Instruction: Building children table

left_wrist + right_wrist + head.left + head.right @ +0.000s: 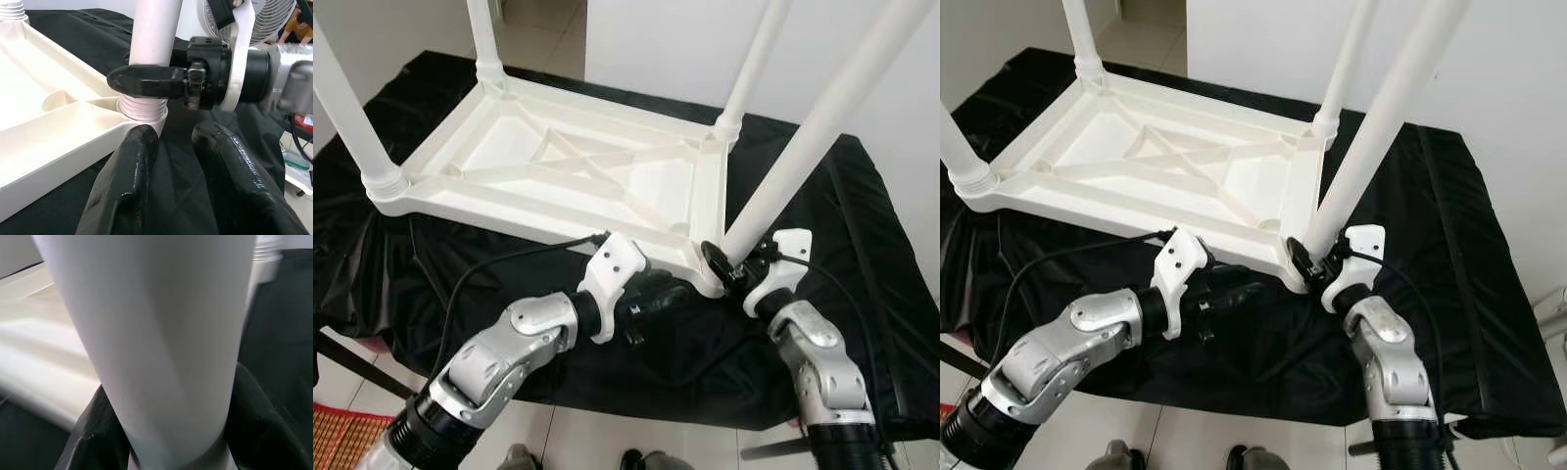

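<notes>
White plastic children's table (578,162) lying upside down across the black-draped desk (862,225), so sockets face up. Right tool (729,262) clamped around the fourth leg (803,147) at the near right corner socket, probably for seating it. Left tool (656,294) just beside, fingers (127,186) apart, empty. Little room near the desk's front edge.

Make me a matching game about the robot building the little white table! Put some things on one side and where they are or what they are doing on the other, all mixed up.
Things:
1. right gripper
2. left gripper
3. white tabletop
4. black cloth

Places or states:
A. lies upside down with legs pointing up
B. shut around the base of the near leg
C. spread under everything
D. open, beside the near corner, holding nothing

Right pairs: 1-B, 2-D, 3-A, 4-C
</notes>
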